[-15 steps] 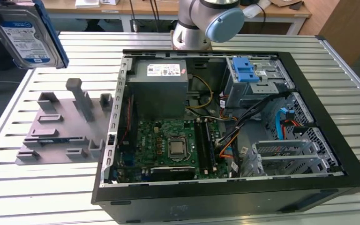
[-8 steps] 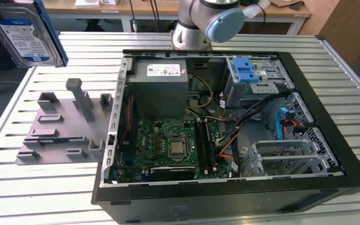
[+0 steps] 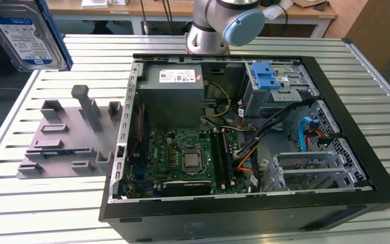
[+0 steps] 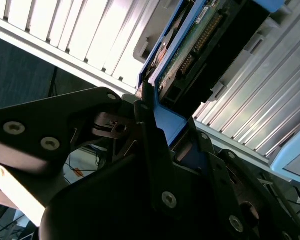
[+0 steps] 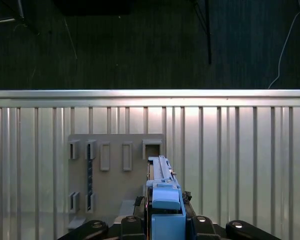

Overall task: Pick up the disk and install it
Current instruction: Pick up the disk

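The disk (image 3: pixel 27 34) is seen at the far edge of the exterior view's left, lifted above the slatted metal table (image 3: pixel 46 213) with its white-and-blue label facing the camera, well apart from the open computer case (image 3: pixel 357 168) that lies on its side in the middle of the table. In both wrist views the gripper (image 4: pixel 170 125) is clamped on the disk – the black fingers (image 4: pixel 146 120) are pressed against the blue carrier rail, and the drive's green circuit board and connector edge are shown beyond them. In the first wrist view the disk (image 5: pixel 162 185) is held edge-on, above a grey fixture plate (image 5: pixel 115 170) with several upright slots, which rests on the table to the left of the case in the exterior view. Inside the case a grey metal box with a white sticker (image 3: pixel 174 94) is mounted at the far side, a green motherboard (image 3: pixel 188 152) lies nearer, and a grey cage with a blue plastic tab (image 3: pixel 269 76) sits toward the far right – the disk is not yet in it. The base of the arm (image 3: pixel 215 23) is fixed just beyond the far side of the case.
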You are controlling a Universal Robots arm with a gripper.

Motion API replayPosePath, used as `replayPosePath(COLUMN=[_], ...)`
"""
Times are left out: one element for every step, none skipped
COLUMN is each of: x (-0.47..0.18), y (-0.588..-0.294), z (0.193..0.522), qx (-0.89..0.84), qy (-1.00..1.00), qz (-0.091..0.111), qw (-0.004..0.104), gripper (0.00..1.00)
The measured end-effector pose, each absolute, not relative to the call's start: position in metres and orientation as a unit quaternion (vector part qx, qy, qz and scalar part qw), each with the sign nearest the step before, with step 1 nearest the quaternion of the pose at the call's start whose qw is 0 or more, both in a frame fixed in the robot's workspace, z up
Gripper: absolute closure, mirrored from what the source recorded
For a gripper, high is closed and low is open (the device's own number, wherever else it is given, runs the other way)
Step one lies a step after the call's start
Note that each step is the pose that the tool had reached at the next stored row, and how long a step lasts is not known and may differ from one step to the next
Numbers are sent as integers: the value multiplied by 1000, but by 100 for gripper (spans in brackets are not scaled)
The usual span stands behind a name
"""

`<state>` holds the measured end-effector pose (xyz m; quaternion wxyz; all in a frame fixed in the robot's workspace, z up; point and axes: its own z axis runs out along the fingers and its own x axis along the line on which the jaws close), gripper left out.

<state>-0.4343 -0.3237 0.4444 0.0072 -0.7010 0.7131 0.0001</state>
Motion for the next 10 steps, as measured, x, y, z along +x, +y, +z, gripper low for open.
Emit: replayPosePath(x=[-434, -434, -434, -434, -434, -434, -434, -434, -434, -434], y=[-324, -324, -324, -324, -324, -324, -324, -324, -324, -324], z=[445, 446, 446, 447, 448, 448, 449, 449, 450, 451], qx=[-701, -701, -701, -701, -701, -701, -701, -701, -701, -701], qy=[713, 713, 713, 713, 713, 713, 713, 713, 713, 713], qz=[0, 0, 0, 0, 0, 0, 0, 0, 0, 0], qw=[7, 7, 7, 7, 7, 7, 7, 7, 7, 7], gripper=[64, 64, 64, 64, 64, 64, 64, 64, 64, 64])
